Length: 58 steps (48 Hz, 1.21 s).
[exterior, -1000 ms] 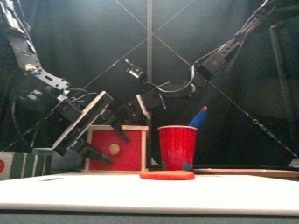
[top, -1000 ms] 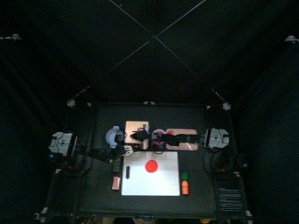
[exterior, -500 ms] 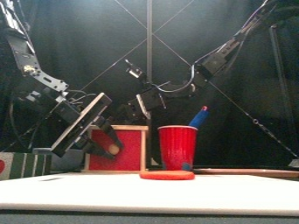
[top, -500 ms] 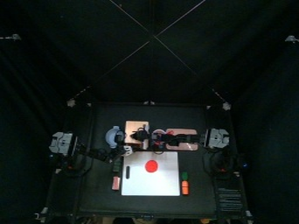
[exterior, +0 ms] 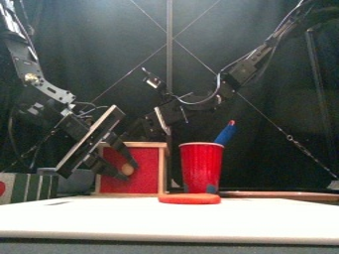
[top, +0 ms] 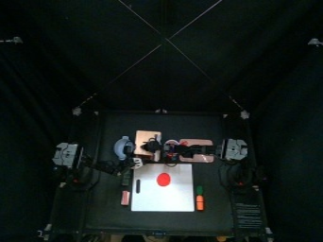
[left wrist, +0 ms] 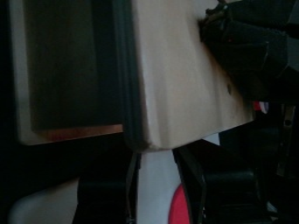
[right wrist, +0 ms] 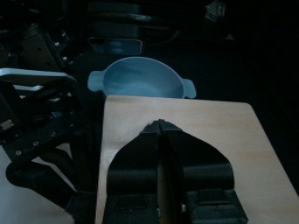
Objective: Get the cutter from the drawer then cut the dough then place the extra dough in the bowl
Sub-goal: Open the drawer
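Observation:
The pale wooden box (top: 149, 134) stands at the back of the table, its red drawer front (exterior: 143, 174) facing the white board (top: 171, 194). My left gripper (exterior: 117, 164) hangs right at the drawer front, jaws apart, near the small pale knob (exterior: 127, 170). In the left wrist view, board and dough show between the jaws of the left gripper (left wrist: 158, 159). My right gripper (right wrist: 162, 128) is shut, its tips pressed on the box top (right wrist: 216, 131). A flat red dough disc (top: 163, 179) lies on the board. The blue-grey bowl (right wrist: 138, 77) sits left of the box. No cutter shows.
A red cup (exterior: 201, 167) with a blue toy knife (exterior: 227, 130) stands right of the box, behind the dough. A small toy (top: 125, 197) lies off the board's left edge. Another toy (top: 199, 200) lies near the board's right edge.
My left gripper has shifted a little to the right and closer to the drawer front, now covering part of it. The right gripper stays on the box top.

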### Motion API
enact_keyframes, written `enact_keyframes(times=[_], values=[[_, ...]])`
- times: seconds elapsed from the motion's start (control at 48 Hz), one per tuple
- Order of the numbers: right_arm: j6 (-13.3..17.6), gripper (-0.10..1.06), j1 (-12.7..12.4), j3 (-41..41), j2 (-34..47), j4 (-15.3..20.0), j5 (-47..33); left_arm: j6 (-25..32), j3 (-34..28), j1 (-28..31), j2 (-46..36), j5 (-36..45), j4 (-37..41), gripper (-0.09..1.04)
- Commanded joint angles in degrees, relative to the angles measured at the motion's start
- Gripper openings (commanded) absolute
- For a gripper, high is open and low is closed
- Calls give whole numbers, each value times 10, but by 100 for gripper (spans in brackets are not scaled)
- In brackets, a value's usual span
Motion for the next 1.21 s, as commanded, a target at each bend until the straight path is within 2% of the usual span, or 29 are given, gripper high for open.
enact_keyframes(times=[0.021,0.667,1.208], values=[[1,-1,-2,-6,-10,1,5,1,-10,-9,-1,4,-2,58],[0,-1,-4,-8,-10,-2,10,1,-7,-73,-2,13,-54,58],[-1,-1,-5,-9,-16,-4,24,1,-10,-95,-13,16,-62,58]])
